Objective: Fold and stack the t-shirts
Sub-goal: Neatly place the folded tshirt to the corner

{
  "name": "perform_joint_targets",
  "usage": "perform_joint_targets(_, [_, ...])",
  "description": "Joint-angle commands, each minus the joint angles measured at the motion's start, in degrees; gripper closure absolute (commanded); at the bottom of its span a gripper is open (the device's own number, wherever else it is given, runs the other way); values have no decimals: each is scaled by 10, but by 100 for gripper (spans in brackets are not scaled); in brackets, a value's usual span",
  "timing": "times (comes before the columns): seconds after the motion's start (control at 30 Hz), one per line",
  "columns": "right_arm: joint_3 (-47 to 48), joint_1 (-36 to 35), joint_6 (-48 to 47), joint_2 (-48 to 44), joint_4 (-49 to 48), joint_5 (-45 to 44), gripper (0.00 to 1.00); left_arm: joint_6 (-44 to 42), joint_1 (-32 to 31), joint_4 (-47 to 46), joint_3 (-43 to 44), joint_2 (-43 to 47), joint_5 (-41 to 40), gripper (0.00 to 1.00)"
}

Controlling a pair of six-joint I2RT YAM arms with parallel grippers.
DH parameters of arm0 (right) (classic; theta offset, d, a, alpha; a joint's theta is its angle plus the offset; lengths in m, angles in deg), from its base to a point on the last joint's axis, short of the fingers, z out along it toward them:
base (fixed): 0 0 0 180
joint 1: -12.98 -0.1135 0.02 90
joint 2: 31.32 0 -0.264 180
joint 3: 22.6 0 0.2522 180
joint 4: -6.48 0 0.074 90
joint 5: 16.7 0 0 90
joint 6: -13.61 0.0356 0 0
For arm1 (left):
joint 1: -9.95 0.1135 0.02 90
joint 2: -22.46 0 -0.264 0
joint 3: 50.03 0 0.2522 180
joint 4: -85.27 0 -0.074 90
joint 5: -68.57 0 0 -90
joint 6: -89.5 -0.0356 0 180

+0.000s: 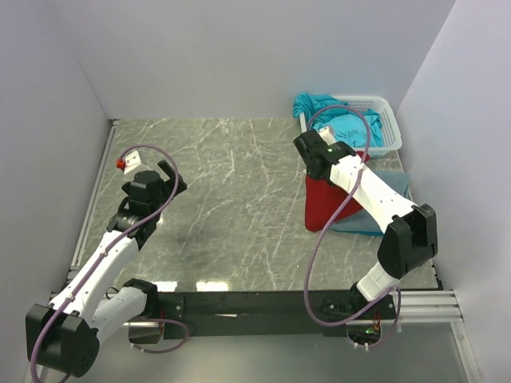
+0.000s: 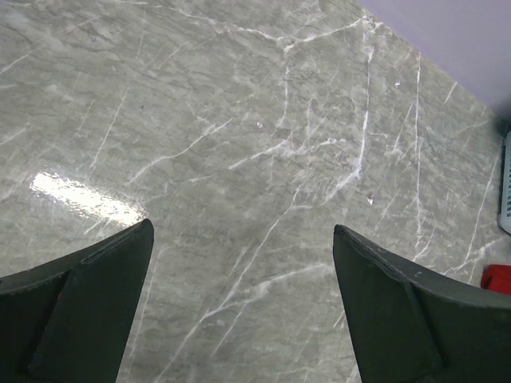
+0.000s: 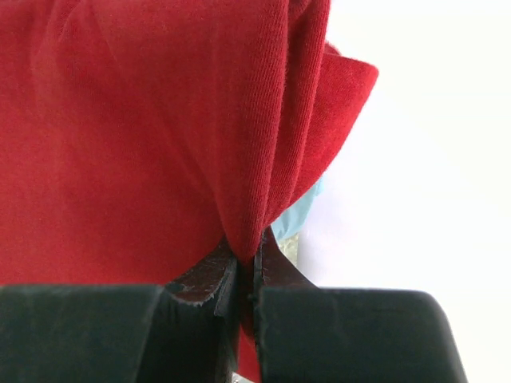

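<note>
My right gripper [image 1: 314, 153] is shut on the dark red t-shirt [image 1: 327, 203] and holds it up; the cloth hangs down over the table's right side. In the right wrist view the red shirt [image 3: 144, 128] fills the left and middle of the frame, pinched between the fingertips [image 3: 244, 259]. A grey-blue t-shirt [image 1: 393, 185] lies flat under and behind it at the right edge. Turquoise t-shirts [image 1: 335, 120] are bunched in and over the white basket [image 1: 385, 128]. My left gripper [image 1: 170, 177] is open and empty above bare table at the left; in its wrist view [image 2: 243, 239] only marble lies between the jaws.
The white lattice basket stands at the back right corner against the wall. White walls close the table on the left, back and right. A black rail [image 1: 239, 303] runs along the near edge between the arm bases. A sliver of red cloth [image 2: 497, 279] shows in the left wrist view.
</note>
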Motion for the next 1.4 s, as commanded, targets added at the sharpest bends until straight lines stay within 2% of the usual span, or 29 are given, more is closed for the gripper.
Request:
perform_joint_targets(0.0, [46, 3, -13, -43, 20, -24, 100, -11, 1, -20, 1, 2, -15, 1])
perform_joint_targets(0.6, [140, 6, -12, -80, 55, 70, 100, -15, 3, -25, -2, 9, -10, 1])
perform_joint_targets(0.97, [128, 17, -13, -99, 56, 113, 100, -15, 3, -22, 0, 1, -11, 1])
perform_joint_targets(1.2, [64, 82, -34, -101, 33, 121, 100, -16, 4, -17, 3, 0, -20, 1])
perform_joint_targets(1.37, [35, 183, -69, -71, 5, 138, 100, -16, 4, -13, 3, 1, -31, 1])
